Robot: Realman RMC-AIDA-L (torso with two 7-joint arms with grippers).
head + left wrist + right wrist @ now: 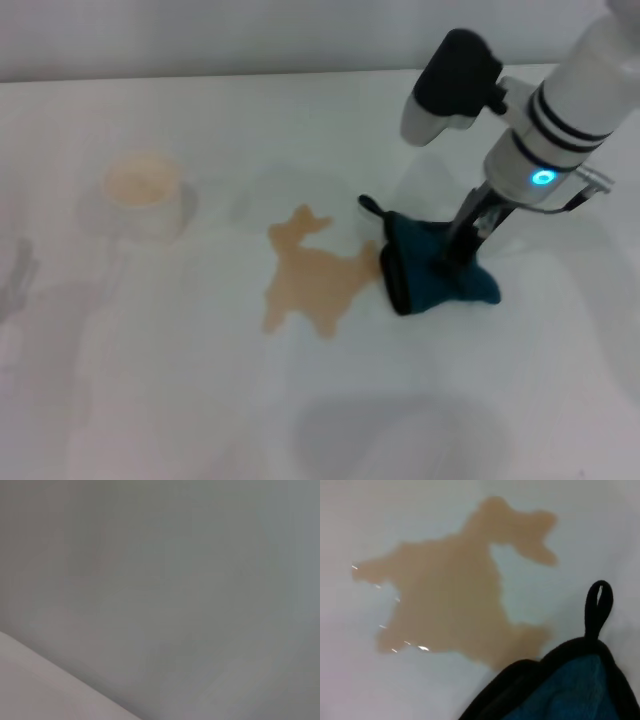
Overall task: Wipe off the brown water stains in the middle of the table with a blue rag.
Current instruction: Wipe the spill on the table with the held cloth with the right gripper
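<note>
Table layout, head view
Stain at centre of table; rag touching its right edge; cup far left.

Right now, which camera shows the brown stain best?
The right wrist view: the stain is large in it, every lobe of its outline plain, the rag at one lobe's edge. The head view shows the whole stain smaller on the table, beside the rag under the right gripper. The left wrist view shows none of it.
</note>
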